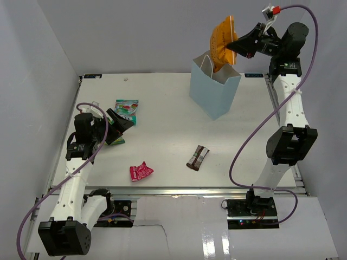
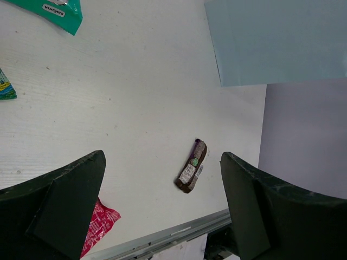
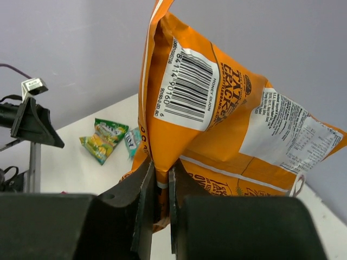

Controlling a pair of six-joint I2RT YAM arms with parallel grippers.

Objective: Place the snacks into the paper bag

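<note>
Snacks are lying mostly on the white tabletop (image 1: 168, 124), while one is hanging in the air. The large orange crinkly chip bag (image 1: 221, 46) is being held over the open mouth of the upright light-blue paper gift bag (image 1: 214, 92), with its lower end reaching the opening. The right gripper (image 1: 234, 43) is pinching the chip bag's edge seam, its fingers clamped tight on it. The paper bag is standing at the far side of the table, right of centre. The left gripper (image 2: 162, 157) is hovering well above the table's left side with its fingers spread wide apart, gripping nothing. A dark brown wrapped bar (image 1: 198, 157) is lying near the front middle, and a small pink packet (image 1: 140, 171) is lying to its left, well apart. A teal-green-red pouch (image 1: 127, 108) is resting just beyond the left gripper, and a yellow-green packet (image 1: 115, 141) is peeking out from beneath that gripper.
</note>
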